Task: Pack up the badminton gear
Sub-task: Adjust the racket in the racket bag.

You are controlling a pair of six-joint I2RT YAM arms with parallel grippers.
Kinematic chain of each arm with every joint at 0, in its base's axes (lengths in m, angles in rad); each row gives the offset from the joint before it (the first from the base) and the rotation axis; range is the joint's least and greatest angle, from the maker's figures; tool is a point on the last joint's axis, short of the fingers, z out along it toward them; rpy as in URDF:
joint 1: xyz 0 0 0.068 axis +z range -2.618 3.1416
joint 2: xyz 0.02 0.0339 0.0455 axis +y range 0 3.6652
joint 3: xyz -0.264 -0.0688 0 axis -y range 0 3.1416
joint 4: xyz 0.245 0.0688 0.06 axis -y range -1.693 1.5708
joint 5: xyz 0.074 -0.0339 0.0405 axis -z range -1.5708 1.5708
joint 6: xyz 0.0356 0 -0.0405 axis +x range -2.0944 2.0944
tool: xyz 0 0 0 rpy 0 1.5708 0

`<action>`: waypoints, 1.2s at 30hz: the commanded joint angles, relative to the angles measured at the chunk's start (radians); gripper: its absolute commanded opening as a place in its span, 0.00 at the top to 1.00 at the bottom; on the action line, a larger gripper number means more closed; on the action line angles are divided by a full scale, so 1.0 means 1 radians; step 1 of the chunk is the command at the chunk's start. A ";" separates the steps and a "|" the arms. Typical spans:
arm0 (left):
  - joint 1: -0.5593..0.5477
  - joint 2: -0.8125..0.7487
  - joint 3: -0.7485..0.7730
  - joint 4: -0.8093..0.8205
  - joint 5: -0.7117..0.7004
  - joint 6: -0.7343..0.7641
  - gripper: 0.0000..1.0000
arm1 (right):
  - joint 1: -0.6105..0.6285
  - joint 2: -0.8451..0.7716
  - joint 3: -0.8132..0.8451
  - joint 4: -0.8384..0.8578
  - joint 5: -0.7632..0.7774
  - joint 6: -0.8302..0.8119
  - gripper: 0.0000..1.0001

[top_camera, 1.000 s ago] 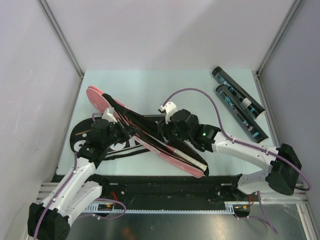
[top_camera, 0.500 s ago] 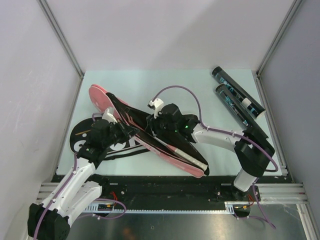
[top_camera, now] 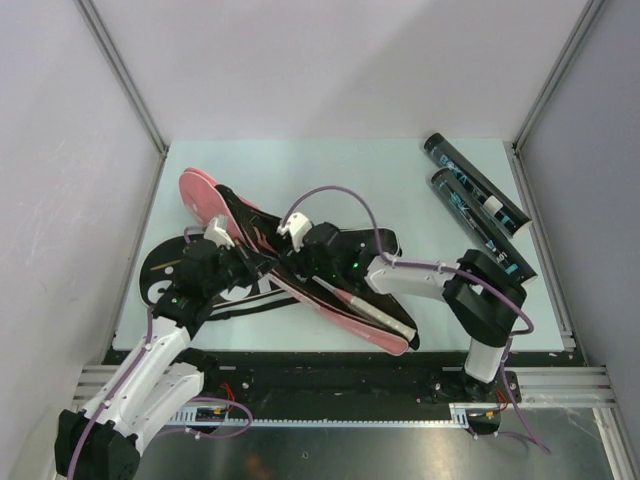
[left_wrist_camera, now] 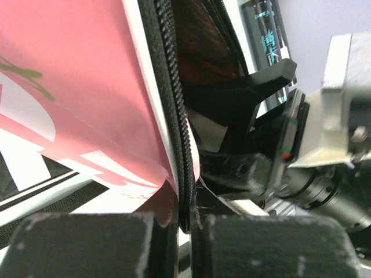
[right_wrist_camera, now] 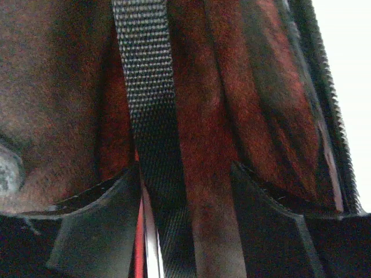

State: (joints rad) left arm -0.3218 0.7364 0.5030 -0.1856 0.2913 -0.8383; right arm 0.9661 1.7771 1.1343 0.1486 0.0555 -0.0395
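While left gripper pinches bag edge, right gripper reaches inside, spread.

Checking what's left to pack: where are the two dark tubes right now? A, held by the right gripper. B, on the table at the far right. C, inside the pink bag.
B: both dark tubes lie side by side on the table near its far right corner, well apart from the pink bag.
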 commanded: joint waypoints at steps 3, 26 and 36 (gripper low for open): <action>-0.006 -0.023 -0.001 0.023 0.037 0.005 1.00 | 0.078 0.076 0.028 0.190 0.352 -0.206 0.53; -0.003 0.023 0.062 -0.026 -0.118 -0.088 1.00 | -0.096 -0.178 0.125 -0.283 -0.429 0.291 1.00; -0.006 0.015 0.034 0.009 -0.009 0.001 1.00 | 0.003 0.002 0.131 0.025 -0.137 0.125 1.00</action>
State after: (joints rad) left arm -0.3290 0.7593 0.5217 -0.2420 0.2054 -0.8841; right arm 0.9852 1.7462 1.2377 -0.0643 -0.1390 0.1459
